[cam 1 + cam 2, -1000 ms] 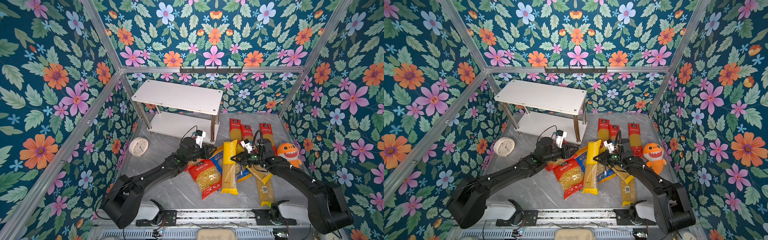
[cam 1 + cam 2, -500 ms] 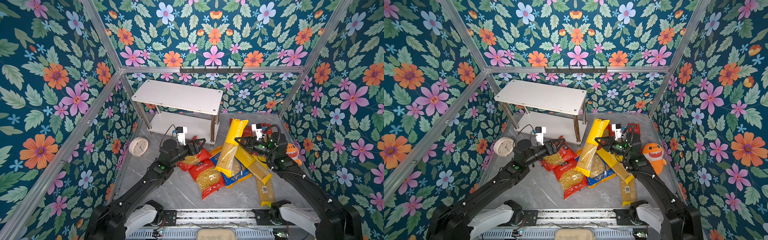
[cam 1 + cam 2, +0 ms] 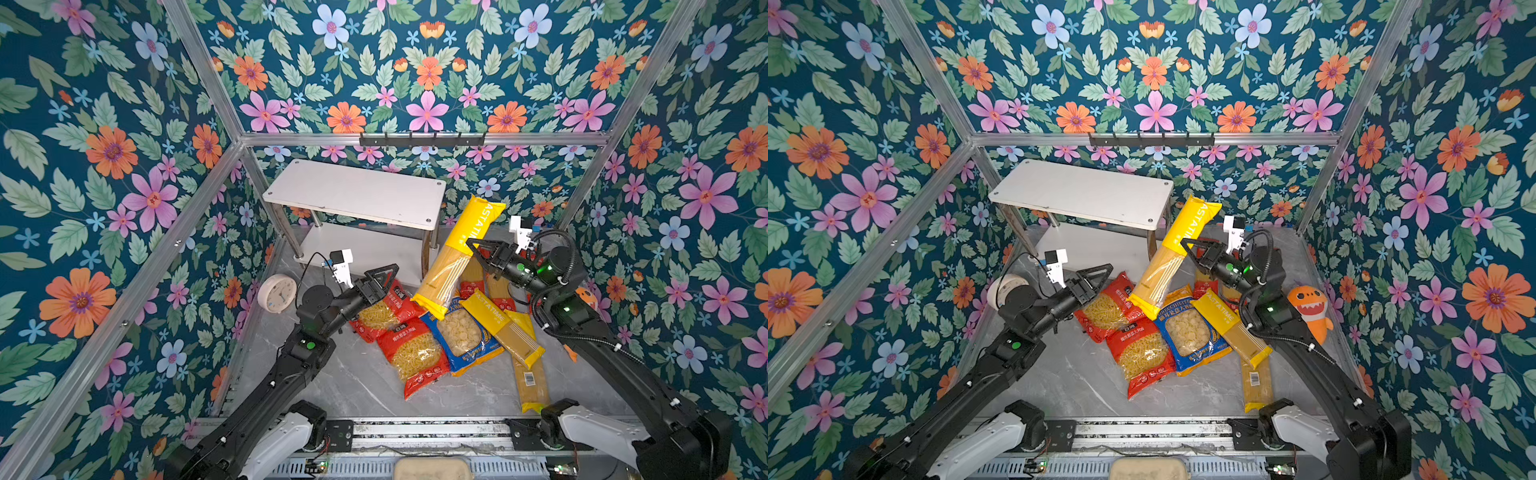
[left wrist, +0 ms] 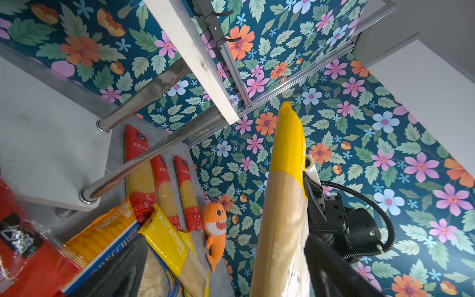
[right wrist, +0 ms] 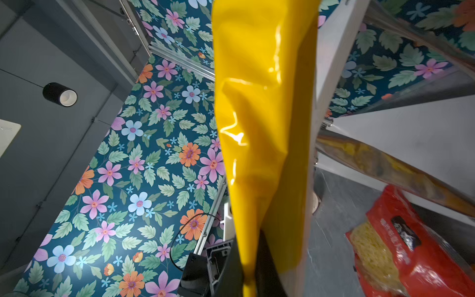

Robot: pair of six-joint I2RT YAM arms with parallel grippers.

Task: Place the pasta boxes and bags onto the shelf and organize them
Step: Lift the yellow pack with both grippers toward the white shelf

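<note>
Pasta sorting, mid-lift: the right pincer [image 3: 477, 254] clamps a yellow spaghetti pack [image 3: 451, 266] a little above its middle and holds it steeply on end beside the right end of the shelf [image 3: 353, 191]. The pack's long axis runs from its foot, just over the heap on the tabletop [image 3: 353, 386], up to a yellow cap leaning toward the back wall, close by the top board's right edge.

That board lies level, its length running left to right in both top views. The shelf is to the left of the pincer. By the look of it, the pack must be tipped flat and swung along the board before it can rest there.

The left pincer [image 3: 386, 279] gapes wide and empty over a red bag [image 3: 384, 309], near the lower board [image 3: 357, 249]. That arm is nearer the short bags; the right arm is nearer the long packs. No pack shows on either board.

The count:
- Three yellow packs: one held, one [image 3: 500, 330] across the heap, one [image 3: 531, 374] under it.
- Three red spaghetti packs [image 4: 140, 164], side by side on the tabletop beyond the shelf leg.
- Two red bags, the second [image 3: 415, 353] nearer the arms' bases.
- One orecchiette bag [image 3: 461, 338].
- One shark [image 3: 1310, 307] and one clock [image 3: 277, 293].
</note>
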